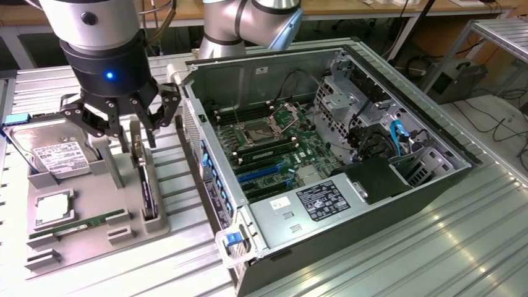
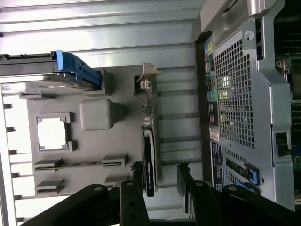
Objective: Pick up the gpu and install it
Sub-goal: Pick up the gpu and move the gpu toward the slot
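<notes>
Wrist view: hand [image 2: 159,169] astride upright gpu [image 2: 149,162]

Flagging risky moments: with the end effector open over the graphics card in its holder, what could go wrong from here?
The graphics card stands thin on edge in its slot, nearer one finger of the open end effector than the other; closing could tip it rather than grip it squarely. The grey block beside the card rises near that side, so a descending finger might strike it.
</notes>
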Robot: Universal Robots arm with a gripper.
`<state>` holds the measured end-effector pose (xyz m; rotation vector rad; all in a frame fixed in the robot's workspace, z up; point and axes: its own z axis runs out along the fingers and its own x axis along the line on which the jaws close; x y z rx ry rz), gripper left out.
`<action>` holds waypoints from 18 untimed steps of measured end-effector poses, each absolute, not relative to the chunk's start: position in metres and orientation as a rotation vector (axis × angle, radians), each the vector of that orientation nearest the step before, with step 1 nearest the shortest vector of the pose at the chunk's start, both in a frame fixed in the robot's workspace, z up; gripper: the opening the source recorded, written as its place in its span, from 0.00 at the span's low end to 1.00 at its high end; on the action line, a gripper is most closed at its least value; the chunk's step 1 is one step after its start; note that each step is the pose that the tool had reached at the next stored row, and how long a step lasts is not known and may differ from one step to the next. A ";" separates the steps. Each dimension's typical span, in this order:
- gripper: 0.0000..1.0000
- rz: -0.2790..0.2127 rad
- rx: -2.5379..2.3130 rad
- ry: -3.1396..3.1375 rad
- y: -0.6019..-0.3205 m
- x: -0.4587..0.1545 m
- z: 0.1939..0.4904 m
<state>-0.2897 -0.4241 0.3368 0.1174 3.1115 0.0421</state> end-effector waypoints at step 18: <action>0.42 0.042 0.118 3.111 -0.424 -0.295 0.293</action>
